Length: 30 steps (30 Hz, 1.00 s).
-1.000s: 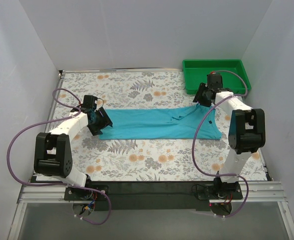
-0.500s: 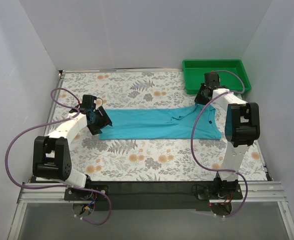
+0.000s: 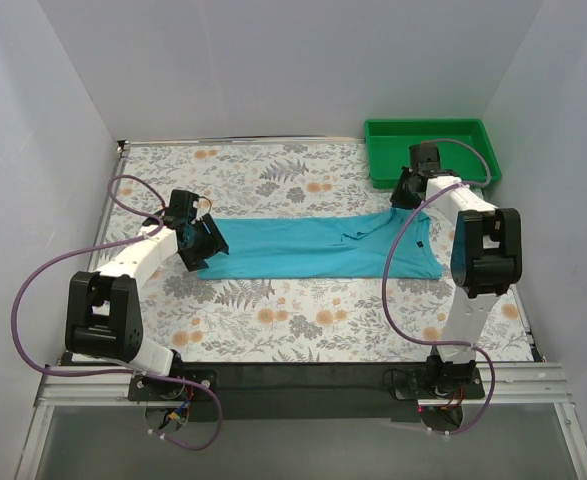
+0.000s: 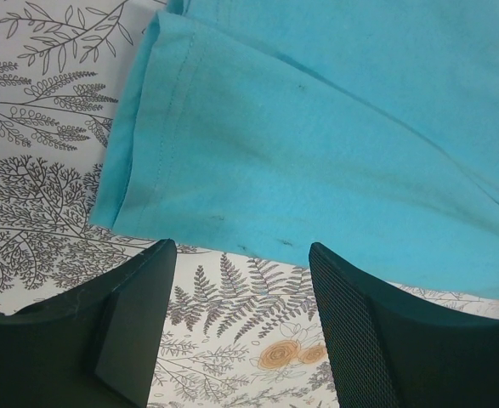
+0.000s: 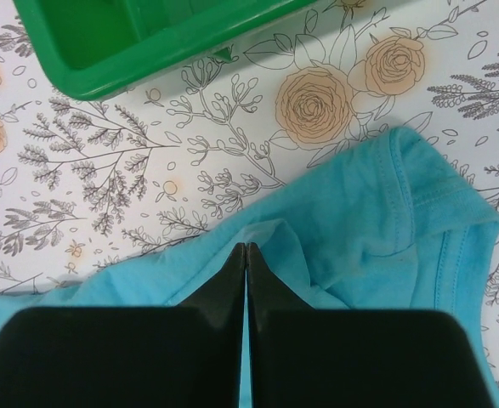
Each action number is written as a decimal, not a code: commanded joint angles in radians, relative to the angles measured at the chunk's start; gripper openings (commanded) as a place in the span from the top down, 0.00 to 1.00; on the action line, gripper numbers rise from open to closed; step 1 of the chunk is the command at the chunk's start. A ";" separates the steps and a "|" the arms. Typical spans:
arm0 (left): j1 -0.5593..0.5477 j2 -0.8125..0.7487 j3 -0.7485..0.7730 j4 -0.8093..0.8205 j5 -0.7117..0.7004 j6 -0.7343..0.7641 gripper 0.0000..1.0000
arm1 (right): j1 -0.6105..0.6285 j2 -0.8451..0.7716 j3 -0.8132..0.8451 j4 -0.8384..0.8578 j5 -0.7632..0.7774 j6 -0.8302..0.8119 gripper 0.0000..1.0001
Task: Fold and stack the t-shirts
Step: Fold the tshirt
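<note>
The turquoise t-shirt (image 3: 313, 248) lies as a long folded strip across the middle of the floral table. My left gripper (image 3: 201, 250) hovers at the strip's left end. Its fingers stand open just off the hemmed corner of the t-shirt (image 4: 317, 127), with only tablecloth between the tips of this left gripper (image 4: 241, 248). My right gripper (image 3: 405, 198) is at the far right edge of the strip. In the right wrist view that gripper (image 5: 246, 246) is shut, pinching a raised fold of the t-shirt (image 5: 385, 221) near a stitched sleeve edge.
A green plastic tray (image 3: 433, 128) stands at the back right corner, just beyond the right gripper; its corner (image 5: 104, 76) shows in the right wrist view. White walls close in the table on three sides.
The right gripper's jaws have come together on the shirt's far edge. The left gripper has stayed about where it was, over the shirt's left end.
</note>
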 commanded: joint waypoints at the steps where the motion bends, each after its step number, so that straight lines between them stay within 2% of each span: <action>1: -0.006 -0.054 0.034 -0.016 0.010 0.000 0.40 | -0.005 -0.079 0.016 -0.021 0.000 -0.009 0.99; 15: -0.006 -0.068 0.011 -0.024 0.024 0.006 0.40 | -0.022 -0.197 -0.018 -0.205 -0.043 -0.043 0.99; 23: -0.006 -0.062 0.008 -0.021 0.030 0.011 0.40 | -0.020 -0.285 -0.224 -0.210 -0.108 -0.047 0.99; 30: -0.006 -0.062 0.003 -0.022 0.035 0.015 0.40 | -0.020 -0.302 -0.338 -0.187 -0.042 -0.069 0.99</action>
